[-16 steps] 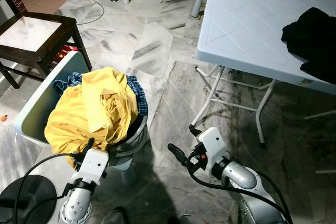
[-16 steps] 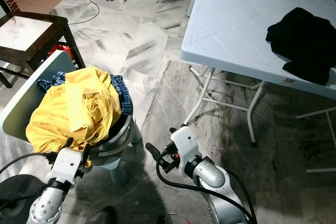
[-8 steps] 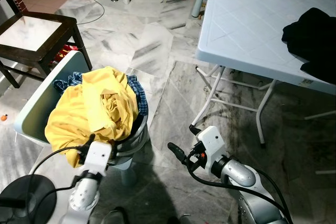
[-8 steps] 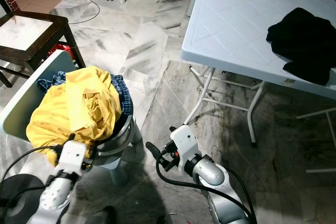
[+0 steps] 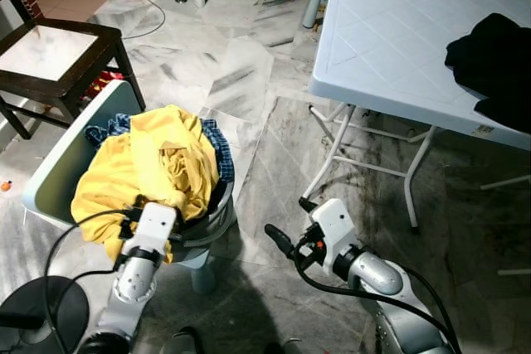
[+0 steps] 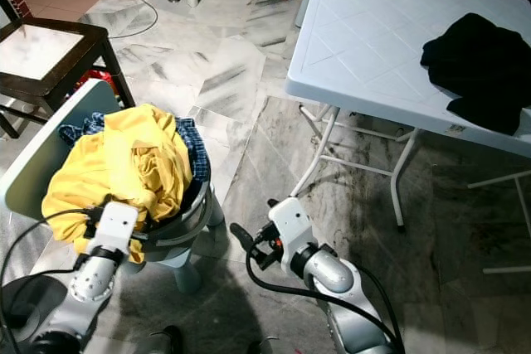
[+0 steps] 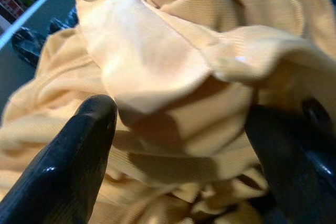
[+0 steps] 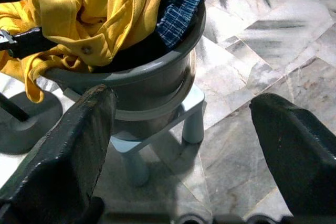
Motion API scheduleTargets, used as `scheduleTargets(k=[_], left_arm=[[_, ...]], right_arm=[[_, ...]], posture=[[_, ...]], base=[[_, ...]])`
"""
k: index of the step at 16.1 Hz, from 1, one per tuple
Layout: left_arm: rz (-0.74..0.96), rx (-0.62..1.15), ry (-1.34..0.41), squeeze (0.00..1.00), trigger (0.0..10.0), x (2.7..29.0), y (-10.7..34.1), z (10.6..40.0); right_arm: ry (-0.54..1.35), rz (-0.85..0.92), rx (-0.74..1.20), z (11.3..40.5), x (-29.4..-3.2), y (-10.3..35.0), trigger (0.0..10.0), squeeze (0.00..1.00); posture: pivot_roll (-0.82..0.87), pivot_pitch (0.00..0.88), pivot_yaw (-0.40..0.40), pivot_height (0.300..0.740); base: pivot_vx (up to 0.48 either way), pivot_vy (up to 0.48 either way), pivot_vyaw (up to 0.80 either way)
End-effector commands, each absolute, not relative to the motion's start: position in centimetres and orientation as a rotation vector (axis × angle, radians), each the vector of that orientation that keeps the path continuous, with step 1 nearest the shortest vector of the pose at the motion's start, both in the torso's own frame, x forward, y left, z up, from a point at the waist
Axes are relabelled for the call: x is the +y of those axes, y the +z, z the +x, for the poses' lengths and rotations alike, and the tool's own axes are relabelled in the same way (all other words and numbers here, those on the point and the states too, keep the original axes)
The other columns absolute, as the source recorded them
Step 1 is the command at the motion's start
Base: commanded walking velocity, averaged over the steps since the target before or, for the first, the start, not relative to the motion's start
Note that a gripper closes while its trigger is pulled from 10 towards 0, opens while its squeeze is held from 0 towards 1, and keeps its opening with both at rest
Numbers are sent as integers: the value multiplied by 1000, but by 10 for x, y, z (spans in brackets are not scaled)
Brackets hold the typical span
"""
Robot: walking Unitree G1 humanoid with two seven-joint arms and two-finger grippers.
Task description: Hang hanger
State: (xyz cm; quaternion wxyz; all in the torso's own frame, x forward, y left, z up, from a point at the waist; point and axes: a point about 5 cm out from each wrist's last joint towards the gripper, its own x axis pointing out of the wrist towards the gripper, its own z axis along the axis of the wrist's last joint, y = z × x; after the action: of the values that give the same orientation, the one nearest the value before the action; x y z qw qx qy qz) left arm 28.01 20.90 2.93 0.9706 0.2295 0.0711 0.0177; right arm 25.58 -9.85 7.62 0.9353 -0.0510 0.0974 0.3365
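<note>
A crumpled yellow cotton shirt (image 5: 158, 163) is heaped over the top of a round grey plastic basket (image 5: 219, 211), spilling over its near rim. It is ribbed and deeply folded, and one button shows on a placket in the right wrist view. A blue checked cloth (image 5: 218, 148) lies under it on the far side of the basket. The basket stands on a pale plastic stool (image 8: 190, 116) on the grey marble floor (image 5: 249, 105), and a pale flat panel (image 5: 79, 151) rises along its left side.

The left gripper (image 7: 184, 124) is at the near edge of the shirt. Its two black fingers (image 7: 79, 150) are spread wide, with a raised fold of yellow cloth lying between them, not pinched. A second ago this gripper sat a little further back; it has since moved forward into the cloth.

The right gripper (image 8: 181, 103) hovers low over the floor, to the right of the basket and apart from it. Its fingers are wide apart and hold nothing, and its place is much as before.

Further right stands a white plastic folding worktop (image 5: 390, 47) with a black garment (image 5: 494, 60) bundled on it. A dark wooden chair (image 5: 58, 55) stands beyond the basket on the left.
</note>
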Motion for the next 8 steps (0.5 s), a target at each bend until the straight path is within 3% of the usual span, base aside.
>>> scheduleTargets(k=[1,5,8], left_arm=[[512,125,42,0,10000,212,33,284],[546,93,33,0,10000,209,49,306],[547,40,-11,0,10000,192,59,318]], right_arm=[[674,-113,214,254,-101,72,10000,0],[661,-119,217,254,-101,70,10000,0],[640,-119,212,256,-103,70,10000,0]], posture=[[-74,160,-108,740],[-79,160,-102,740],[-87,157,-96,740]], base=[[0,0,0],[0,0,0],[0,0,0]])
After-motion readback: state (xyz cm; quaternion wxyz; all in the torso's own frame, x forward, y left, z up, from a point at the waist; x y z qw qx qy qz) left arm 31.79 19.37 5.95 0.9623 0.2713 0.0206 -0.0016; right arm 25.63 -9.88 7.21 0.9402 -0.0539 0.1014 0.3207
